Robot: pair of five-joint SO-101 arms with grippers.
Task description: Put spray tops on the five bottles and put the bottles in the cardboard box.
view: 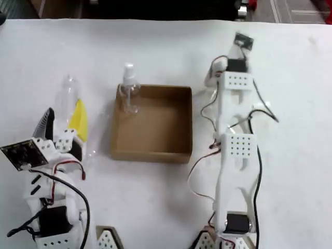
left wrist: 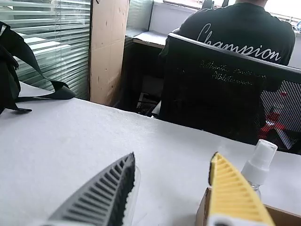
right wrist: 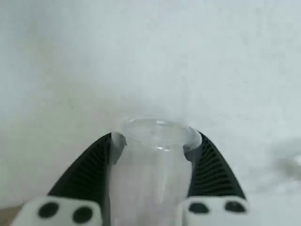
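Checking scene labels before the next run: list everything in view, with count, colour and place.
cardboard box: 1, brown, table centre, between the arms
sprayer bottle: 1, clear with white spray top, upright at the box's far corner on the left arm's side, seemingly inside
topless bottle: 1, clear, on the table by the left claw's fingers
held bottle: 1, clear, seen end-on in the right claw
table: 1, white
bag: 1, black, on the table near the blinds
office chair: 1, black, beyond the table
left claw: 1, one black and one yellow finger, open
right claw: 1, black fingers, shut on the held bottle
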